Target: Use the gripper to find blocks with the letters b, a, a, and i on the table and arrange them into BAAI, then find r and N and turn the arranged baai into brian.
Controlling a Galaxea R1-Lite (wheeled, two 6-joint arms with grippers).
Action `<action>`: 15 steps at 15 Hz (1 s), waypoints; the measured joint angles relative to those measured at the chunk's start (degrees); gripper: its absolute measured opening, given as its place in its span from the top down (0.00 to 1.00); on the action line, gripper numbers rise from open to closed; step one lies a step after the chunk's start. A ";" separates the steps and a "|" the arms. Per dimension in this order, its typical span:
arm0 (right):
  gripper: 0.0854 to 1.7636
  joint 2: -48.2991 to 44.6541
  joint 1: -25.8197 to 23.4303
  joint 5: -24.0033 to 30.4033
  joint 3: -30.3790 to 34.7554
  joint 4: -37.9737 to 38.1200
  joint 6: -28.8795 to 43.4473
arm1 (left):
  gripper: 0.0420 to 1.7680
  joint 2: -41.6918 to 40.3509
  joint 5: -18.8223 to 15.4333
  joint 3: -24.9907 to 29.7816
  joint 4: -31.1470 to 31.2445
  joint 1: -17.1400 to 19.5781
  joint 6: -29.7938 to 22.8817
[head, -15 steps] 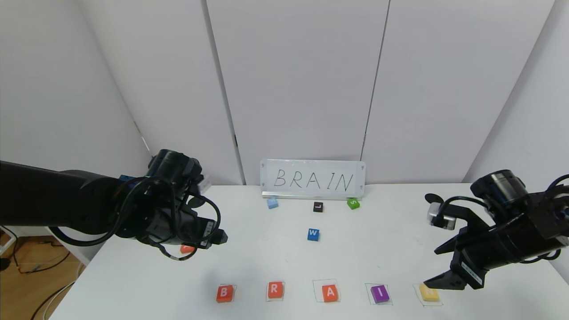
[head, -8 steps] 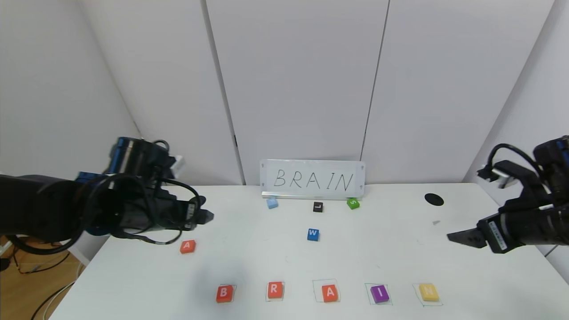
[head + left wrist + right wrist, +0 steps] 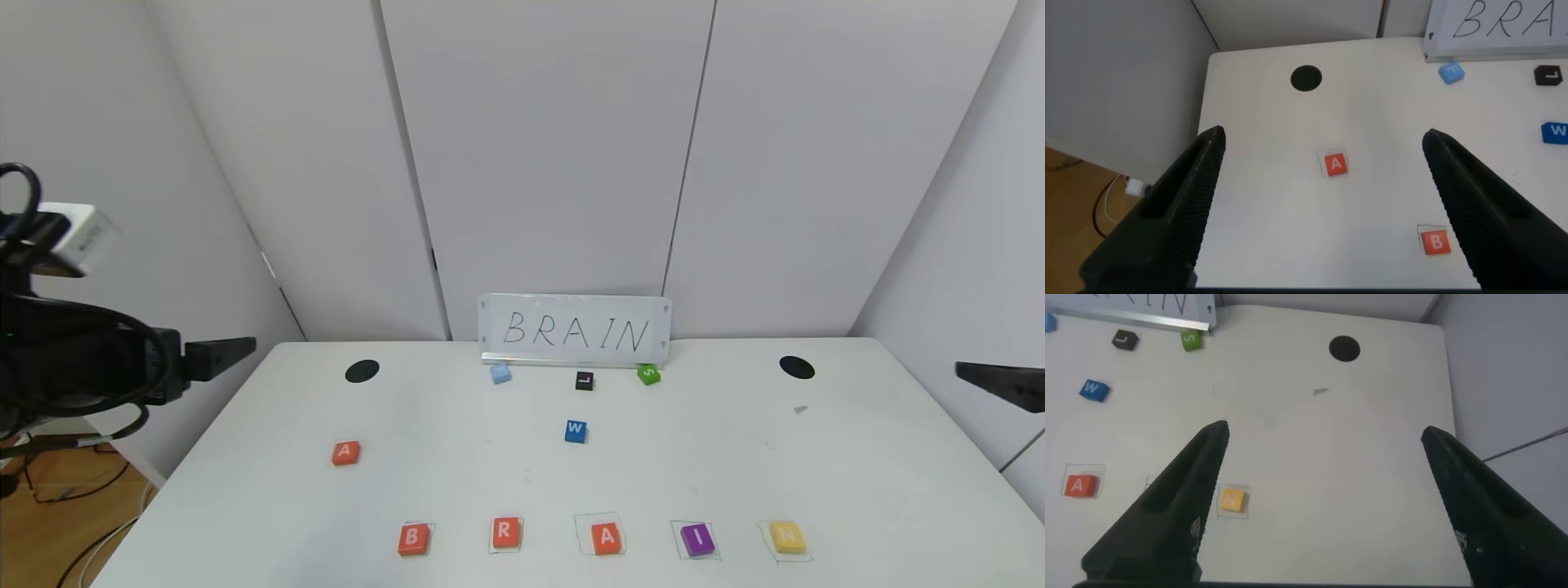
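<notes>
Five tiles are sitting in pen-drawn squares along the near edge of the bench (image 3: 857,457), spelling B (image 3: 413,538), R (image 3: 504,532), A (image 3: 606,538), I (image 3: 698,540), N (image 3: 787,536) to match the sign (image 3: 575,330). The spare A (image 3: 345,452) is lying apart, seemingly swapped out. Left gripper (image 3: 1323,204) and right gripper (image 3: 1327,498) are hanging wide apart off the bench's sides, holding nothing

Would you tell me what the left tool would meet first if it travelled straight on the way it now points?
Probably the spare A tile: in the left wrist view it lies centred between the open left tool fingers, alone on the table beyond them. Depth is uncertain, so the tool might pass above it.
</notes>
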 joint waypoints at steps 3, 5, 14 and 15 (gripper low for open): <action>0.04 -11.46 -2.47 6.55 1.76 2.50 -0.09 | 0.03 -10.75 -2.79 2.69 1.94 1.28 0.29; 0.04 -18.54 -1.71 10.02 1.76 7.97 -0.11 | 0.03 -17.62 -5.14 3.46 4.94 1.33 0.20; 0.04 -44.62 8.74 13.00 -1.50 25.73 -0.12 | 0.03 -47.60 -11.98 3.36 21.39 0.34 0.27; 0.04 -46.95 8.72 12.97 -1.52 26.09 -0.15 | 0.03 -50.36 -12.14 3.06 22.95 -0.21 0.33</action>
